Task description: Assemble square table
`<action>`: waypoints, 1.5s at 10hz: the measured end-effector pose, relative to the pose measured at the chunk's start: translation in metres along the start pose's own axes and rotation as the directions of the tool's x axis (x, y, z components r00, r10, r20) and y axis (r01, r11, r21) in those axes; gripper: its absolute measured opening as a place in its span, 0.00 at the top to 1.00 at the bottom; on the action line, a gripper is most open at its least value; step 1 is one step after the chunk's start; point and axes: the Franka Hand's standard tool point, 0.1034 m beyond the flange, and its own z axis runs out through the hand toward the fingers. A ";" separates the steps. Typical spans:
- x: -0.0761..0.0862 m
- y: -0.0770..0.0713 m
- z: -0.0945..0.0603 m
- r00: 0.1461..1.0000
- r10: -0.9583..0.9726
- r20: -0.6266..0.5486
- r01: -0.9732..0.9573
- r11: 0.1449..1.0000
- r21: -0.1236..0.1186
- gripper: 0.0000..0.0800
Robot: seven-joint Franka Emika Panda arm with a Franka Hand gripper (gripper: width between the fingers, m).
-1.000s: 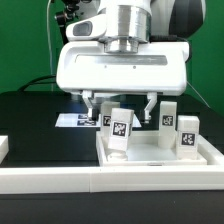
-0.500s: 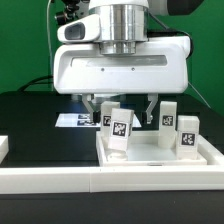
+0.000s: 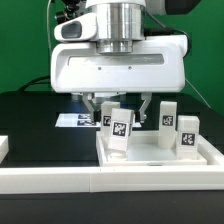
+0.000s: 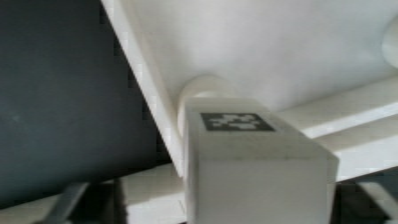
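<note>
Between the two dark fingers of the gripper (image 3: 119,107) stands a white leg block (image 3: 119,132); the jaws are spread to either side of its upper end, and whether they touch it cannot be told from the exterior view. From the wrist view the same leg block (image 4: 249,160) fills the foreground as a squared white plastic post with rounded edges, carrying a small black-and-white tag on its face. Its tag shows only a blocky square pattern, with no readable letters or numbers. That block stands upright inside the tabletop (image 3: 205,146), a white square tray with a raised rim lying on the black table (image 3: 30,120). Two more leg blocks (image 3: 168,115) (image 3: 187,133) stand upright in the tray toward the exterior view's right, each bearing a similar patterned tag. Behind the gripper, flat on the table, lies the marker board (image 3: 70,121). A long white rail (image 3: 100,178) runs across the front.
</note>
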 end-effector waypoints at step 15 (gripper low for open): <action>0.002 -0.002 0.002 0.635 0.772 0.009 -0.772 0.635 0.005 0.64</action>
